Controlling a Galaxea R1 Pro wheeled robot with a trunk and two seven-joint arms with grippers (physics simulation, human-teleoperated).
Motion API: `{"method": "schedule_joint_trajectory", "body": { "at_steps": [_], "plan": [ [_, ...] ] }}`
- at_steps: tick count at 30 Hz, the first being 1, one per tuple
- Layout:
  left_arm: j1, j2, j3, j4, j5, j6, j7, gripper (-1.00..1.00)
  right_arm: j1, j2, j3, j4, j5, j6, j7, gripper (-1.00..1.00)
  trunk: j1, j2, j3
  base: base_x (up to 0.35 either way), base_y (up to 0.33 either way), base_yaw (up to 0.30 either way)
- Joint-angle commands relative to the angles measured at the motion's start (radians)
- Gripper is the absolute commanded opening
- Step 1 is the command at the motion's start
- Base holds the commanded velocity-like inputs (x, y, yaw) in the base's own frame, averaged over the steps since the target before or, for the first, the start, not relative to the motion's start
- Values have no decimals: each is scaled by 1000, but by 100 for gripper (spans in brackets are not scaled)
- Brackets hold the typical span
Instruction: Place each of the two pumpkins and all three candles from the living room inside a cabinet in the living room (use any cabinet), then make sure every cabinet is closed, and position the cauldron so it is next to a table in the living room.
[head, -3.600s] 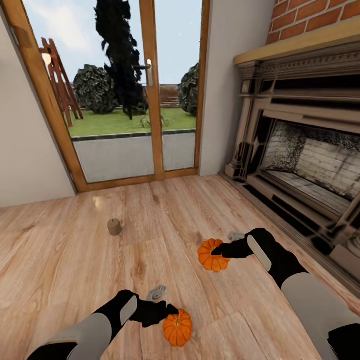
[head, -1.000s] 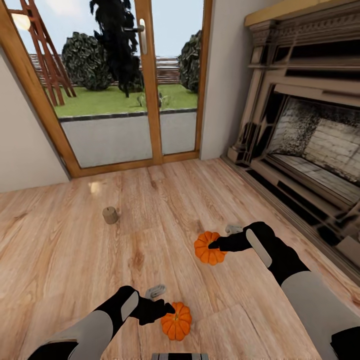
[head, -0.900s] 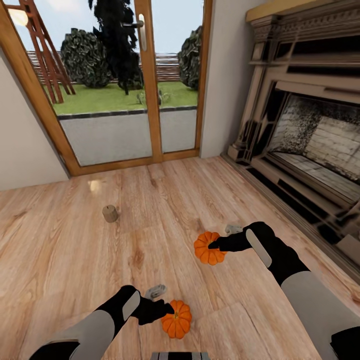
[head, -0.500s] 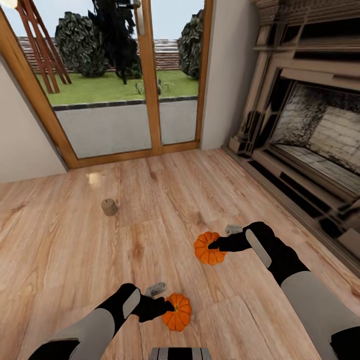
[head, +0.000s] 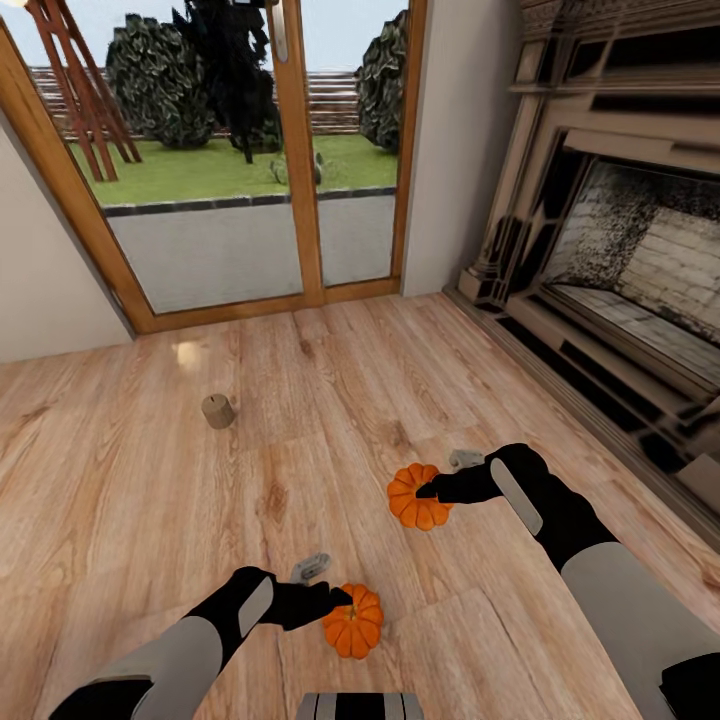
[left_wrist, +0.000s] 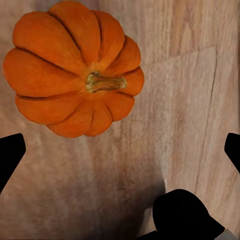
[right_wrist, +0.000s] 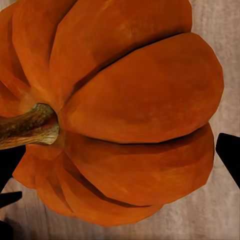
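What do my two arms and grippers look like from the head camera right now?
Both arms have pale grey, smooth rounded forearm shells that turn glossy black toward the wrist, each with a light grey oval panel set into the black part. The left gripper and right gripper are black with slim fingers; a small grey block sits beside each wrist. No cables or markings show.
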Motion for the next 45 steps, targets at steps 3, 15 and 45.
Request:
{"method": "schedule_joint_trajectory", "body": {
  "at_steps": [3,15,45],
  "plan": [
    [0,1,7,-1,2,2,-6,100,-1,-1,2,-1,10,2,10,-100,0,0,-1,0,0,0],
    [0,2,7,-2,3,-4,-12,100,-1,-1,2,-1,10,2,9,-100,0,0,-1,0,0,0],
    [0,0,6,-2,-69,-1,-7,100,-1,-1,2,1,9,2,10,-100,0,0,-1,11,0,0]
  ]
}}
